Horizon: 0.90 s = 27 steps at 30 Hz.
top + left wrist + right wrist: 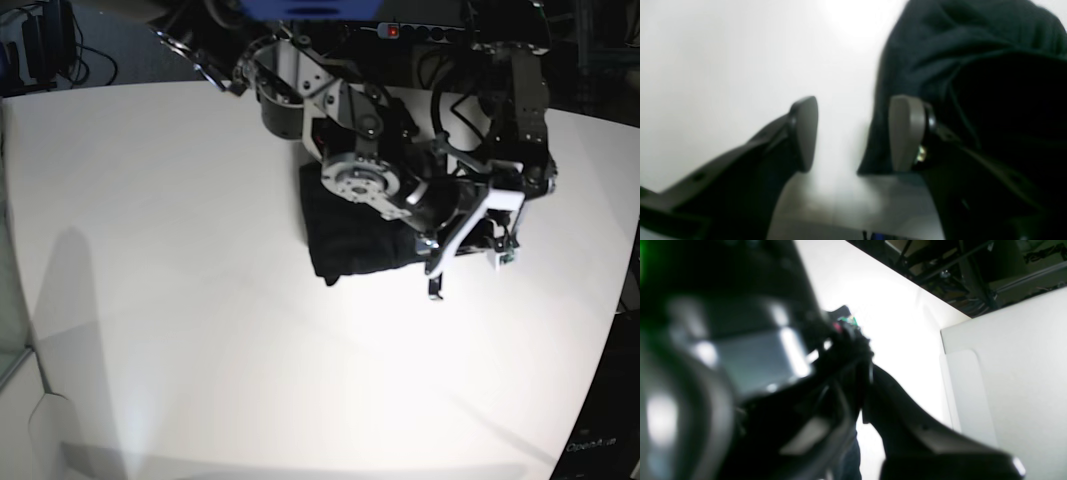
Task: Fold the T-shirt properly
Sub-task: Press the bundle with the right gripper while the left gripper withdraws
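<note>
A: Base view first. Any bins or boxes to report?
B: None that I can see. Only the T-shirt, a bunched black heap on the white table, near the far middle. Both arms hang over it and cover much of it.
A: What is hard to read?
B: The right wrist view is mostly blur. The right gripper shows as dark shapes with its jaws pressed together; I cannot tell whether any cloth is pinched there.
A: And the left?
B: In the left wrist view the left gripper has its jaws part open, bare table between them. The right-hand pad stands against the shirt's edge. The arm reaches almost straight down.
</note>
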Each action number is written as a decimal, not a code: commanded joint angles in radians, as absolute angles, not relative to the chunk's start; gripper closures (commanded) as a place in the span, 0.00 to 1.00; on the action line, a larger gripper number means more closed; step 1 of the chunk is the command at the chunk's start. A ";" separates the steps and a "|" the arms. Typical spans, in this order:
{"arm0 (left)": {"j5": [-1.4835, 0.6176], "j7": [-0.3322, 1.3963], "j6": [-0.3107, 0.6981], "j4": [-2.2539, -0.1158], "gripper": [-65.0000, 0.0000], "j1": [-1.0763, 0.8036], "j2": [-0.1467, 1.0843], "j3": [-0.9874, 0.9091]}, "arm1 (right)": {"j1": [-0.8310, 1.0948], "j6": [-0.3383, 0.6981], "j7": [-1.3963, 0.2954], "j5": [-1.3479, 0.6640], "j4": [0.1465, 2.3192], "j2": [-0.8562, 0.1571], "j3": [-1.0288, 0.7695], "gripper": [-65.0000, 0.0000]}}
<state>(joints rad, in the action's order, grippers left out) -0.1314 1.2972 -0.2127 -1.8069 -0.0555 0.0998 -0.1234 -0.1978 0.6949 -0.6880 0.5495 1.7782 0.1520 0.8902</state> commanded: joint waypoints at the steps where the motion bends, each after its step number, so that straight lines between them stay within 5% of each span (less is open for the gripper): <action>1: -0.151 1.283 -0.202 -1.847 0.49 -0.036 0.097 -0.119 | -0.206 0.698 -0.743 0.590 1.773 0.157 0.885 1.00; 27: -0.157 1.190 -0.202 -1.862 0.49 -0.087 0.093 -0.242 | -0.205 0.698 -0.694 0.590 1.771 0.157 0.802 1.00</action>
